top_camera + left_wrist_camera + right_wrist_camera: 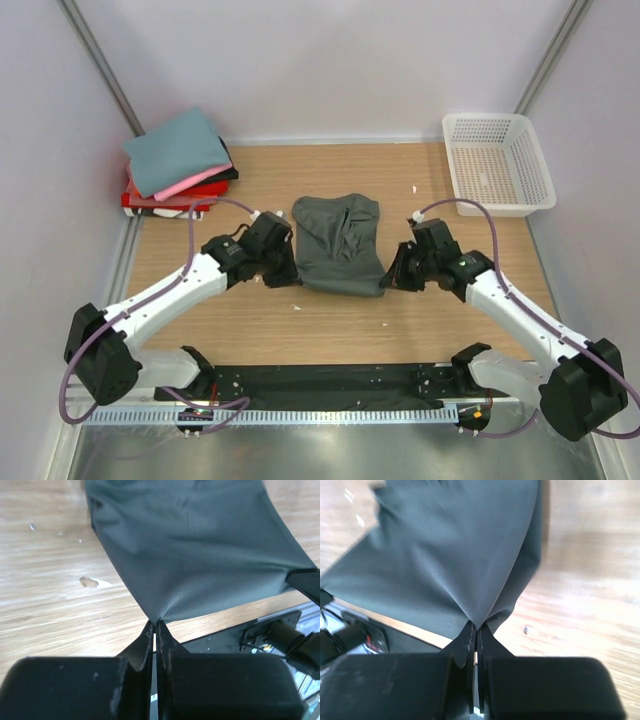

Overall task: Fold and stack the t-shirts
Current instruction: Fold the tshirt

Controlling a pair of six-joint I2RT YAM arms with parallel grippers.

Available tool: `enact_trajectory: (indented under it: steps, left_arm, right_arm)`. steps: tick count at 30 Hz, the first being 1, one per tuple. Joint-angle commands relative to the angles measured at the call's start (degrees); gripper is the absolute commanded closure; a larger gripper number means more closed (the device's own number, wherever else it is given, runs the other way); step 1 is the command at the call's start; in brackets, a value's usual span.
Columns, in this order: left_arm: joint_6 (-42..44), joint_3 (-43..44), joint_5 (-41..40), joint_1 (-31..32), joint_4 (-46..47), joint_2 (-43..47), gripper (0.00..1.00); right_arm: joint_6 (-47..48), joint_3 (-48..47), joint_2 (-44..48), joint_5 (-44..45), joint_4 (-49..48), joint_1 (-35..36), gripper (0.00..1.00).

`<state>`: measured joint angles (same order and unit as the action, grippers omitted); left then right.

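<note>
Over on the far left, in the back corner of the tabletop (330, 330), lies a stack of folded t-shirts (180, 170): a teal-blue one (172, 148) on top, a pink one (200, 182) beneath it, a black edge (228, 172) showing at the stack's right side, and a red one (150, 202) at the bottom. Nearer the middle, the left tool (283, 278) is clamped shut on the near left corner of the dark grey-green shirt (338, 245). In the left wrist view the cloth gathers to a point right between the closed fingers (147, 637). The shirt itself sits at the centre of the tabletop, bunched and partly doubled over, with wrinkles running down its middle. Its near edge is drawn taut between the two tools. On its near right corner the right tool (392, 280) is pinched shut in the same way, the fabric fanning out from its fingers (467, 637) in the right wrist view. At the far right, in the back corner and well apart from the shirt, stands a white lattice basket (540, 172).
</note>
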<state>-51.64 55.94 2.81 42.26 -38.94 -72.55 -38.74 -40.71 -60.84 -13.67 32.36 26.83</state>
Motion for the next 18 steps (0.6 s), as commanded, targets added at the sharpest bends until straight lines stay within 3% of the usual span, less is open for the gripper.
enact_trajectory:
  steps: [1, 12, 16, 18]
  left_arm:
    - [1.36, 6.89, -5.53, 0.02, -5.44, -1.44, 0.99]
    - [7.95, 21.65, -5.27, -4.81, -10.02, -12.42, 0.98]
    - [11.90, 29.99, -0.90, -11.66, -11.16, -19.71, 0.94]
    - [13.66, 38.94, 2.18, -16.04, -12.47, -28.55, 0.92]
  right_arm:
    - [1.21, -8.58, -0.68, 5.83, 5.24, -0.02, 0.99]
    - [6.31, -25.73, -15.78, 10.86, 8.07, -1.25, 0.99]
    - [9.29, -37.12, -25.53, 10.60, 8.59, -3.97, 0.99]
    - [10.35, -42.85, -34.46, 9.72, 9.12, -6.69, 0.99]
